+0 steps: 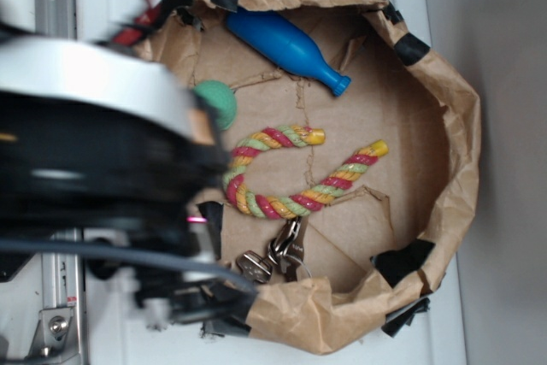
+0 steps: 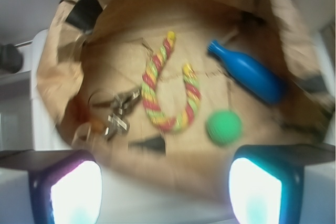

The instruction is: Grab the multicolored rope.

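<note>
In the wrist view, the two fingers of the tool (image 2: 165,192) are seen at the bottom edge, one pad (image 2: 73,192) at the left and the other at the right, glowing pale and set wide apart with nothing held between them; the tool is spread open above the brown paper nest (image 2: 63,82). In the exterior view the arm is seen only as a large blurred dark and silver mass at the left, and the fingers themselves cannot be made out there.

Just beyond the fingers, a dark triangular scrap (image 2: 152,144) is seen on the cardboard floor. A little farther, the green ball (image 2: 224,127) is found to the right, and a bunch of metal keys (image 2: 118,111) lies to the left.

Between these, the multicolored rope (image 2: 170,90) is laid flat near the middle of the floor, bent in a U. Its curved bottom is turned toward the camera in the wrist view and its two yellow-tipped ends point away. It is untouched by the tool. In the exterior view the rope (image 1: 291,179) is seen with the ball (image 1: 218,102) near its bend and the keys (image 1: 278,254) just beside it.

Farther off, the blue bottle-shaped toy (image 2: 249,72) lies on its side, apart from the rope. The crumpled paper wall, patched with black tape (image 2: 84,10), is raised all around, and the white counter (image 1: 504,57) is seen beyond it.
</note>
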`<state>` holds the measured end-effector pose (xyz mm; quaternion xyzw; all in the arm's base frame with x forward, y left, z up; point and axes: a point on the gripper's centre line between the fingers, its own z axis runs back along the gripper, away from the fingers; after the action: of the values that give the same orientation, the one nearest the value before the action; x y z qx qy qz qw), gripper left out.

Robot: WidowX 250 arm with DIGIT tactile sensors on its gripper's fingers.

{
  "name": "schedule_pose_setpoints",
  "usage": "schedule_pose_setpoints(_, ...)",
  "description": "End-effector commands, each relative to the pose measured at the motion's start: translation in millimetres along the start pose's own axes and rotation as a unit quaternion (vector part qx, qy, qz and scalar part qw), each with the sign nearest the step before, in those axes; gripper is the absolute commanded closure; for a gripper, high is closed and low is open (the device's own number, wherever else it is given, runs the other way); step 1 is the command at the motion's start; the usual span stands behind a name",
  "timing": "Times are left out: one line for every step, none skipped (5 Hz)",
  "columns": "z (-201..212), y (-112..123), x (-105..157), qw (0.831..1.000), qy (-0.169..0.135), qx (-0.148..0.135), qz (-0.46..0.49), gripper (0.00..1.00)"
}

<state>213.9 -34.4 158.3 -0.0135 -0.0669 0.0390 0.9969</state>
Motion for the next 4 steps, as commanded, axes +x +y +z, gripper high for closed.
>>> schedule_pose_setpoints(6.4,-4.4,3.2,1.000,-0.017,-0.006,-0.006,0.00)
schedule_pose_setpoints(6.4,-4.4,3.2,1.000,-0.017,-0.006,-0.006,0.00)
schedule_pose_setpoints(6.4,-4.4,3.2,1.000,-0.017,-0.006,-0.006,0.00)
schedule_pose_setpoints(-30.1,-5.1,27.5,0.996,-0.048,-0.028,0.067,0.00)
